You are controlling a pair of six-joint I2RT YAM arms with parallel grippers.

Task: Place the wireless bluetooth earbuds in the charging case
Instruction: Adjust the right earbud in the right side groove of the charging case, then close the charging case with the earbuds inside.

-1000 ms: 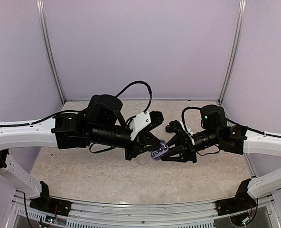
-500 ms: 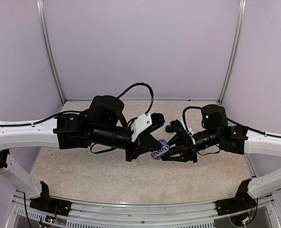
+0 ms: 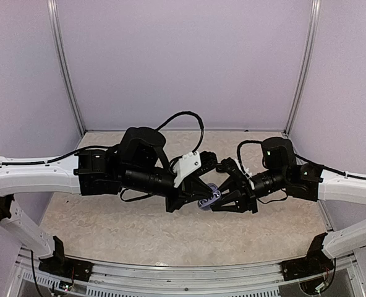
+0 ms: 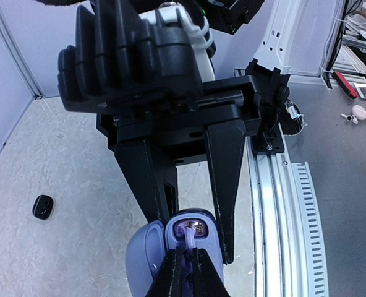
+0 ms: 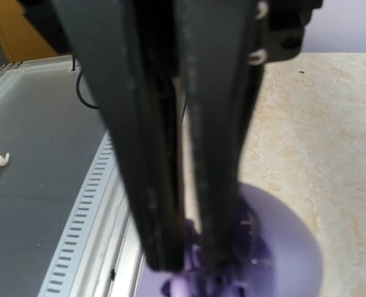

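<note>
Insertion is the step in hand. The right tool (image 4: 194,239) has its fingers clamped on either side of the charging case (image 4: 206,240), holding it above the middle of the desk (image 4: 78,260) with the lid (image 4: 143,257) swung open. The left tool (image 4: 187,252) meets it from the opposite side, tips nearly pressed together on an earbud (image 4: 188,237) that sits right at the mouth of a well. I judge the bud partly in but not seated (the right wrist view is too blurred to settle it). The next move calls for a short, straight push along the well, then a gentle release so nothing is dragged back out. The case is lilac and rounded, its interior glinting; the pinched bud shows only as a pale sliver. A small glossy black case (image 4: 42,206) lies on the desk toward the far edge, well apart.
</note>
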